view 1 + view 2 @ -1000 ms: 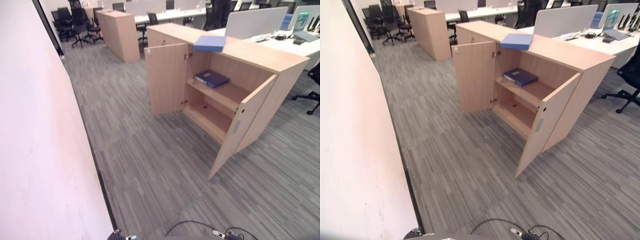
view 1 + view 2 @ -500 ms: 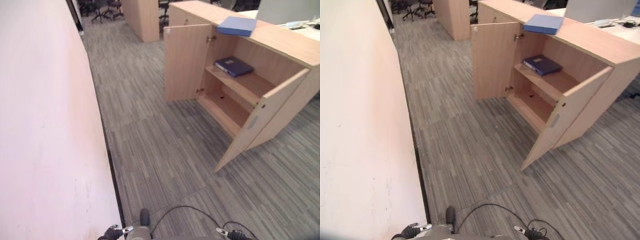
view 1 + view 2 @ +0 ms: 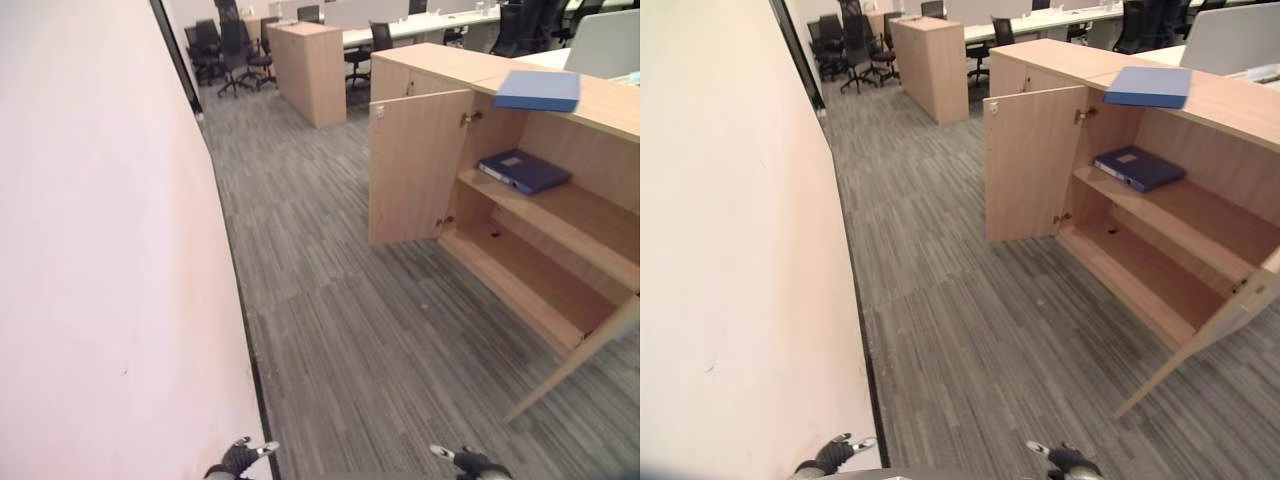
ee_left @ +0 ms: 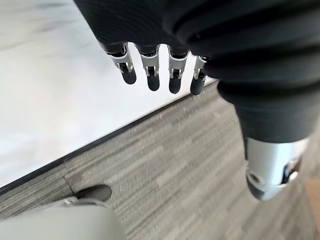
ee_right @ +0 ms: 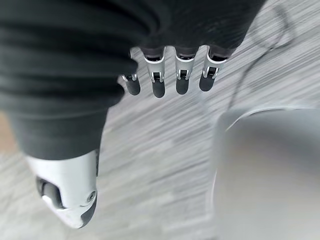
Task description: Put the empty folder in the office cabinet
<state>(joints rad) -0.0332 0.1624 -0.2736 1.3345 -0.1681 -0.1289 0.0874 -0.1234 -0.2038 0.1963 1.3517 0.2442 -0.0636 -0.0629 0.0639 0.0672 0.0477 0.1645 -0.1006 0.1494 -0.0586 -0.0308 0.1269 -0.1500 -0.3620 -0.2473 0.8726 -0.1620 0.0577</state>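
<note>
1. Left hand (image 4: 150, 30): fingers (image 4: 151, 70) hang straight and relaxed, slightly apart, with the thumb set off to one side. They hold nothing and touch nothing. Grey carpet (image 4: 175, 165) and the base of a white wall (image 4: 50, 100) lie past the tips.
2. Right hand (image 5: 165, 30): fingers (image 5: 158, 80) likewise straight, loosely spread, thumb apart. Nothing held or touched; carpet beyond them.
3. In the eye views both hands show low at the bottom edge, left (image 3: 240, 458) and right (image 3: 470, 462), down at the robot's sides and well apart from the cabinet.
4. Cabinet (image 3: 440, 70): light wood, both doors swung open. The left door (image 3: 415, 165) stands wide; the right door (image 3: 1230, 320) angles out toward the camera.
5. Light-blue folder (image 3: 538, 90) lies flat on top of the cabinet, over the open compartment, one corner slightly overhanging the front edge.
6. Dark-blue folder (image 3: 522, 170) lies flat on the upper shelf (image 3: 570, 215), toward its left end.
7. Lower shelf (image 3: 520, 275) is bare wood.
8. Background: a second wooden cabinet (image 3: 308, 70), chairs (image 3: 225, 45) and a white counter (image 3: 420, 25) at the far end.
</note>
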